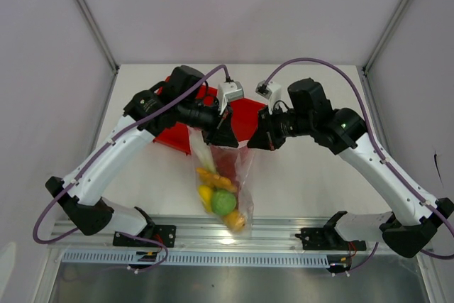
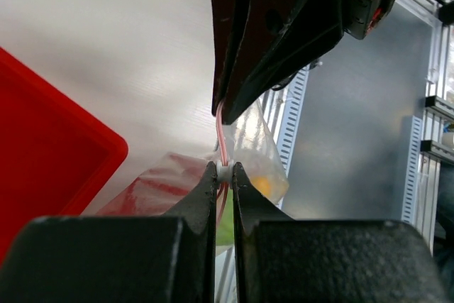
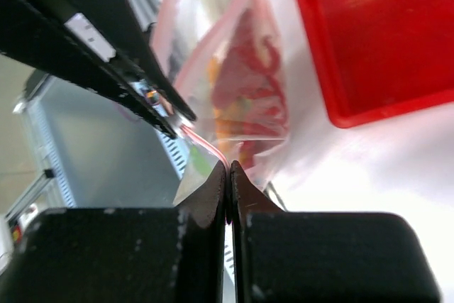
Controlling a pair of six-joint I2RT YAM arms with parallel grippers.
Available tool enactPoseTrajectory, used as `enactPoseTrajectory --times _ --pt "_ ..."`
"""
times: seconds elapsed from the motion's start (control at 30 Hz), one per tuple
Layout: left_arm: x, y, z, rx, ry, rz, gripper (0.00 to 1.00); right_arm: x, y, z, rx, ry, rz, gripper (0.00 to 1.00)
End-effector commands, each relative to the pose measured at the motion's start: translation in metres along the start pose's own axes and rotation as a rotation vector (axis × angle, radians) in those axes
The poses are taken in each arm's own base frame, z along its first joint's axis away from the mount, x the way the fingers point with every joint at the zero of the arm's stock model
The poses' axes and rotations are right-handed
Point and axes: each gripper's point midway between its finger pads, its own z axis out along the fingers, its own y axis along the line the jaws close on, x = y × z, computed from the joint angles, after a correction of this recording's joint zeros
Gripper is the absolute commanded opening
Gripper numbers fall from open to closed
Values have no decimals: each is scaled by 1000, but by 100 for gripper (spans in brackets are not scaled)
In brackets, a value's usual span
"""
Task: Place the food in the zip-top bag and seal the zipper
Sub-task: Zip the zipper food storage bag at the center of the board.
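Note:
The clear zip-top bag (image 1: 225, 175) hangs between my two grippers, above the table's front edge. The food shows through it: a green round fruit (image 1: 224, 202), yellow fruits (image 1: 206, 194), an orange piece (image 1: 207, 175) and red chillies (image 3: 248, 79). My left gripper (image 1: 225, 137) (image 2: 225, 170) is shut on a small white piece on the pink zipper (image 2: 221, 136). My right gripper (image 1: 257, 140) (image 3: 228, 168) is shut on the zipper (image 3: 202, 143) a short way along the same edge. The strip runs taut between them. In the left wrist view the right gripper's fingers (image 2: 234, 83) fill the top.
The red tray (image 1: 177, 136) (image 3: 376, 33) lies on the white table behind the bag, partly under the left arm. An aluminium rail (image 1: 284, 232) with the arm bases runs along the near edge, below the bag's bottom. Walls close in on both sides.

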Motion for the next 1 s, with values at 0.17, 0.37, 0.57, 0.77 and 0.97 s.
enactPoseTrajectory --times 0.17,0.37,0.57,0.77,0.97 --pt "-6 -20 -39 -83 -59 9 1 9 -63 -13 333 18 -23 0" --pt "2 -15 -51 -179 -69 -35 1 12 -65 -20 362 7 -27 0" --pt "12 -15 -66 -242 -98 -42 0 15 -72 -27 412 4 -27 0" --pt "25 -14 -70 -268 -96 -58 1 12 -81 -37 470 -22 -22 0" --pt "40 -5 -74 -334 -83 -77 0 15 -95 -49 526 -33 10 0"
